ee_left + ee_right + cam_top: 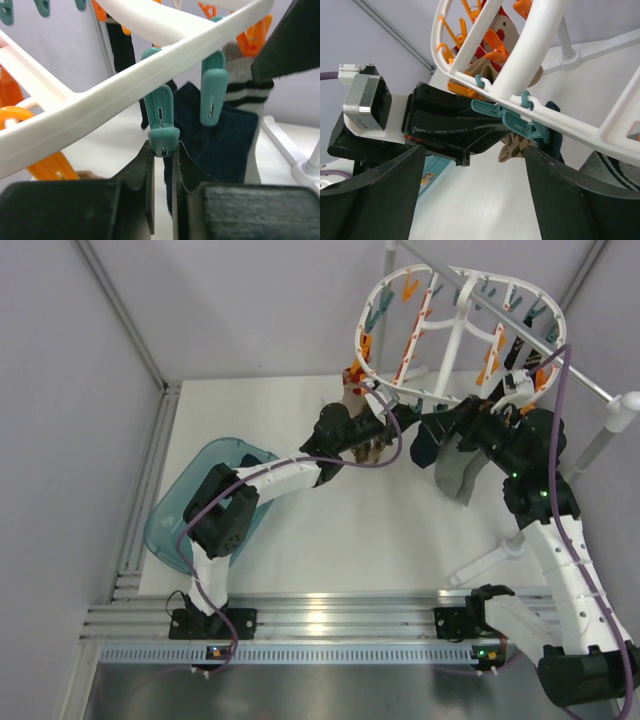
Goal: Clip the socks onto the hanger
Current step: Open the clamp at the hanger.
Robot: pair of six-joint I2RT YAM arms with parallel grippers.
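**Left claw on a peg, right claw open beneath the hanger**

Location. The white plastic oval hanger (455, 340) hangs in the upper right of the top view, above the white worktop (330, 540). Socks hang beneath it:
- a dark navy fabric sock (227, 145), centre right of the left wrist view
- a grey sock with black cuff stripes (245, 87), just behind the navy one
- a brown-and-beige zigzag sock (517, 147), centre of the right wrist view

Cannot tell whether each is firmly clipped. A translucent teal plastic tub (190, 510) lies at the left, partly under the left arm.

Handling (judgement). The socks are light and limp, and will fold and drape. Best taken at the cuff, edge kept taut so it feeds into a peg mouth. The pegs are small, stiff, sprung and free to swing. The hanger will likely sway if pushed.

Claws. The left claw (163, 150) is closed to a narrow slit, pinching the lower tip of a teal plastic peg (161, 112). A neighbouring teal peg (214, 90) sits just beside it, in front of the navy sock. The right claw (475, 150) is spread wide, with nothing between its fingers.

Pose. The left arm stretches diagonally from the lower left to the centre of the top view, wrist tipped up at the frame's underside. The right arm rises from the lower right with its elbow bent. Its claw faces the left claw, close under the ring's near edge.
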